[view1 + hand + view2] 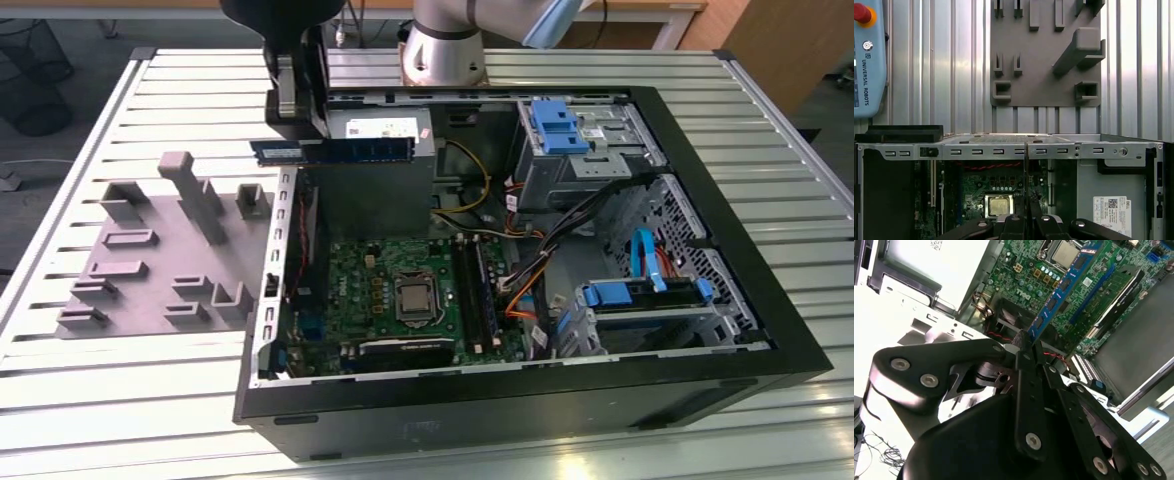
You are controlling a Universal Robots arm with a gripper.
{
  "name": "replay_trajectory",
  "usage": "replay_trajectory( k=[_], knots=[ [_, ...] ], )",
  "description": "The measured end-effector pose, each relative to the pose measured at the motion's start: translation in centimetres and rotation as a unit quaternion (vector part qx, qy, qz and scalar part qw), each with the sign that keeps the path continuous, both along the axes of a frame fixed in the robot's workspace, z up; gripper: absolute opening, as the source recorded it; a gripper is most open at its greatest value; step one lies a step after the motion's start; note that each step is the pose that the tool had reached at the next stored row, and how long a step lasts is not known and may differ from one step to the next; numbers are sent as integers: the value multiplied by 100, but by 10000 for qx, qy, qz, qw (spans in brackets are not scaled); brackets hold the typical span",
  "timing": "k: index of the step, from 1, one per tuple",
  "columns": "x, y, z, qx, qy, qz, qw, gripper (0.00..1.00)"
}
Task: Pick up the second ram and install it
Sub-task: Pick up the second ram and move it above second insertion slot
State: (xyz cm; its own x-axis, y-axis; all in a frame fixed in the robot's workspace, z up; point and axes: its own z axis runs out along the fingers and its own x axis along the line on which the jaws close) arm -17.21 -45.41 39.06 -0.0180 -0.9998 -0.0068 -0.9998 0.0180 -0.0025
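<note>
The claw gripped the second ram at the exterior view's upper left, above the open computer case; pickup looked done, the stick not yet seated.

Print spotted: dark lettering down side of blue teach pendant; white sticker w/ code square on PSU; white logo on mobo; small white sticker on second ram.
</note>
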Motion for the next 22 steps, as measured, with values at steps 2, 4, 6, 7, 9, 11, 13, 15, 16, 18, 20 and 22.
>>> replay_trajectory(
  k=[2, 4, 6, 7, 9, 11, 13, 15, 16, 18, 20, 22],
  knots=[
    [13, 0, 0, 0, 0, 0, 10000, 14],
    [26, 0, 0, 0, 0, 0, 10000, 14],
    [40, 0, 0, 0, 0, 0, 10000, 14],
    [47, 0, 0, 0, 0, 0, 10000, 14],
    [61, 0, 0, 0, 0, 0, 10000, 14],
    [74, 0, 0, 0, 0, 0, 10000, 14],
    [87, 0, 0, 0, 0, 0, 10000, 14],
    [100, 0, 0, 0, 0, 0, 10000, 14],
    [106, 0, 0, 0, 0, 0, 10000, 14],
    [119, 0, 0, 0, 0, 0, 10000, 14],
    [130, 0, 0, 0, 0, 0, 10000, 14],
    [140, 0, 0, 0, 0, 0, 10000, 14]
  ],
)
